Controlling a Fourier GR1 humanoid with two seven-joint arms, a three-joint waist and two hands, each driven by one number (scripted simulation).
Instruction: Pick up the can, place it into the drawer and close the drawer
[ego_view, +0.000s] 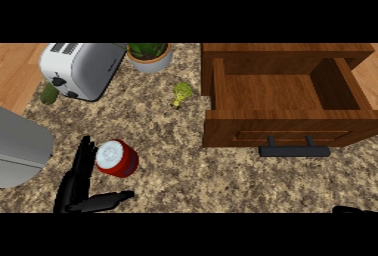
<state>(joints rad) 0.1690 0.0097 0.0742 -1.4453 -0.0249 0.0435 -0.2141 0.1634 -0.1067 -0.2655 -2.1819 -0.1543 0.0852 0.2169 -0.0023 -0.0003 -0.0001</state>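
The red can (116, 158) stands upright, its white top facing up. The left hand (80, 185) is beside it at nine o'clock, fingers straight, thumb spread wide. I cannot tell about the right hand (353, 210).

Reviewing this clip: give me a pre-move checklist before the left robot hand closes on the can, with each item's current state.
1. Can upright on counter: ok.
2. Left robot hand open beside can, fingers at its left: ok.
3. Can grasped: not ok, not yet.
4. Drawer open, nothing seen inside: ok.
5. Counter between can and drawer bare: ok.
6. Right robot hand state: cannot tell, barely in view at the lower right edge.
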